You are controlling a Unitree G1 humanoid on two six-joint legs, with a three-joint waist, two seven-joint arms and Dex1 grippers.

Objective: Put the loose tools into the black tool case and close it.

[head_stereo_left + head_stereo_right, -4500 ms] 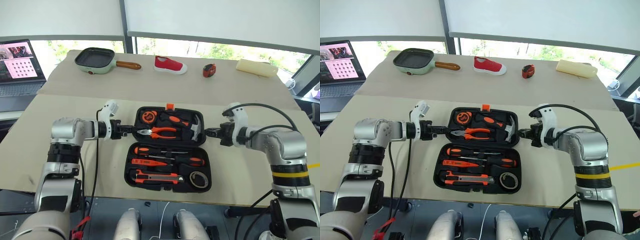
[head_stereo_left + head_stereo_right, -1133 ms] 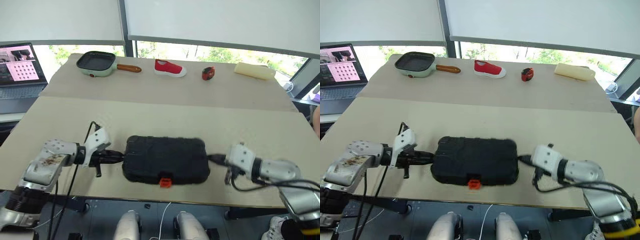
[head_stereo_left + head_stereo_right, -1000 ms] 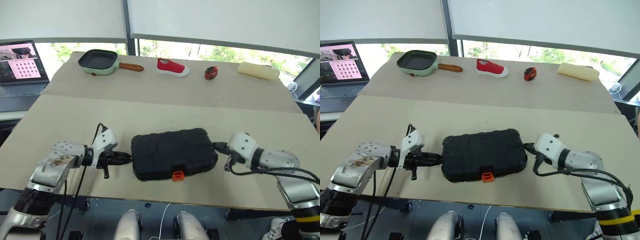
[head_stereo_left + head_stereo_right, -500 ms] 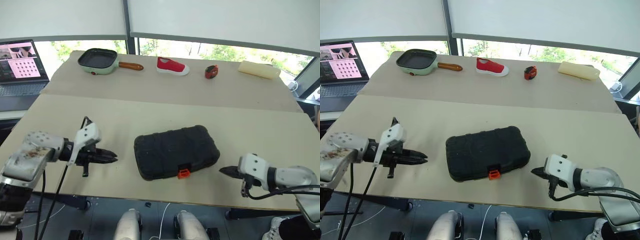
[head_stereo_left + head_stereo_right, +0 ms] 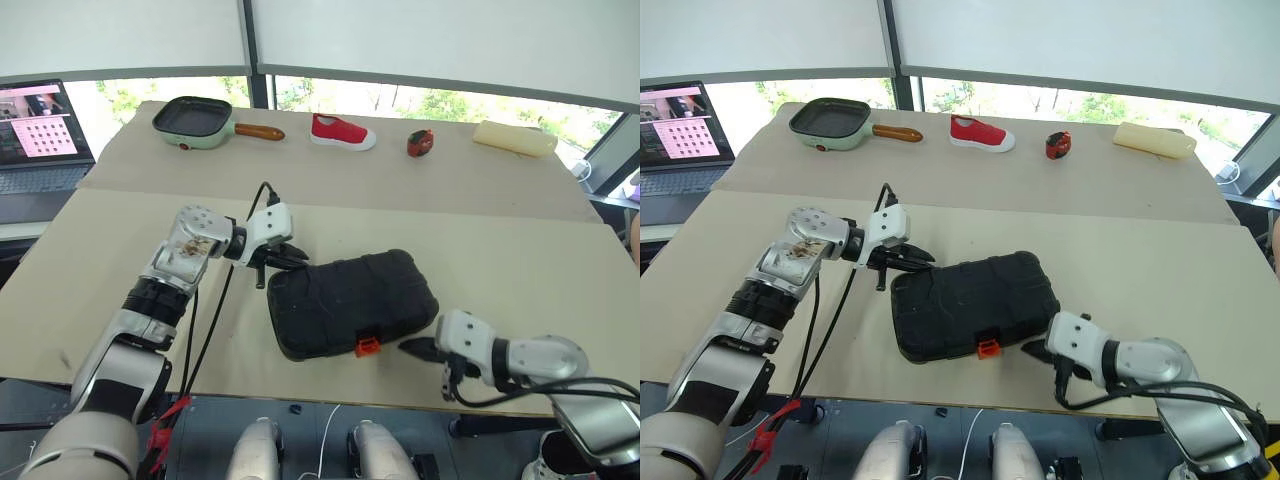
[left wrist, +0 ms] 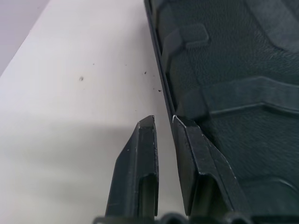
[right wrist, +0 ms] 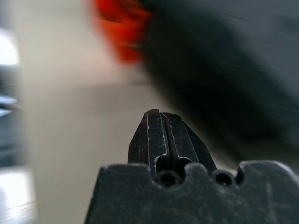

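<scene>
The black tool case (image 5: pixel 352 298) lies shut and slightly askew on the near table, its orange latch (image 5: pixel 366 347) facing the front edge. The loose tools are out of view. My left gripper (image 5: pixel 300 262) is at the case's far left corner. In the left wrist view its fingers (image 6: pixel 147 140) stand a narrow gap apart with nothing between them, one finger against the case's rim (image 6: pixel 161 84). My right gripper (image 5: pixel 405 346) is shut and empty, low over the table just right of the latch, pointing at the case's front edge.
On the far table stand a green pan (image 5: pixel 190 120) with a wooden handle, a red shoe (image 5: pixel 340 131), a red-and-black tape measure (image 5: pixel 420 142) and a pale block (image 5: pixel 512 137). A laptop (image 5: pixel 40 125) sits at the far left. The table's front edge runs just below the case.
The case, open several seconds ago, lies shut and has turned slightly. My left gripper swung from the case's left side up to its far left corner. My right gripper left the right end for the front by the latch.
</scene>
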